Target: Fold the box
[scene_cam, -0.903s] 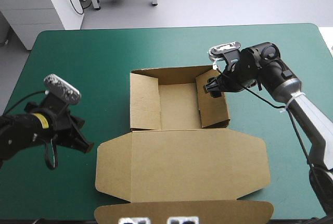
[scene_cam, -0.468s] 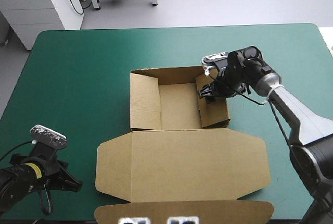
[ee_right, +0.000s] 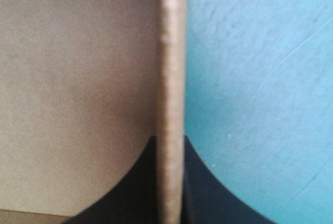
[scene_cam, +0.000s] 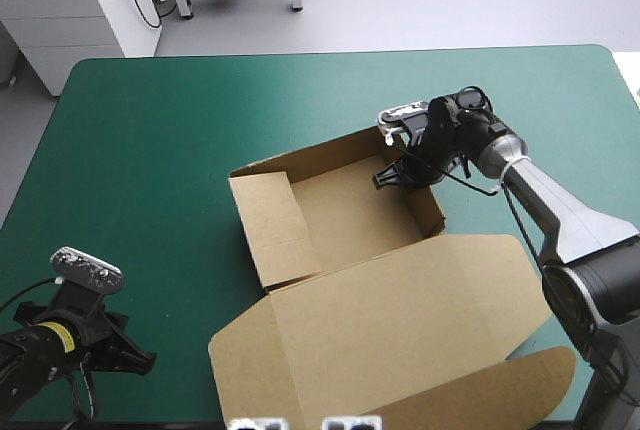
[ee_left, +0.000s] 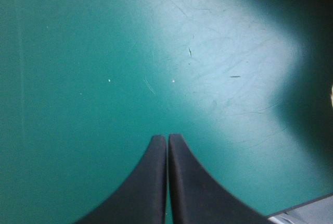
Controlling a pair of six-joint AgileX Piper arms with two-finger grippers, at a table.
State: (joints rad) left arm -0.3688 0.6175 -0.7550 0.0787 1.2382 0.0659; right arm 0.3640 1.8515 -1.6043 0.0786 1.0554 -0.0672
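Note:
The brown box (scene_cam: 345,212) is an open tray, turned askew on the teal-green cover, with its lid (scene_cam: 400,320) lying flat toward the table's front. My right gripper (scene_cam: 393,174) reaches down at the tray's far right corner, shut on the right wall. In the right wrist view that wall's edge (ee_right: 171,78) runs up between the black fingers (ee_right: 140,182) of the right gripper (ee_right: 170,148), with the box's inner face to one side. My left gripper (scene_cam: 143,359) sits low at the front left, far from the box. It (ee_left: 167,139) is shut, with nothing held.
The lid's front flap (scene_cam: 480,400) reaches the table's front edge on the right. The table's edge (ee_left: 304,211) lies close beside my left gripper. Teal-green cover (scene_cam: 150,150) stretches left of the box and behind it.
My right gripper has shut on the box's right wall, and the whole box has swung round, its lid toward the front right. The left arm, drawn back earlier, has barely moved.

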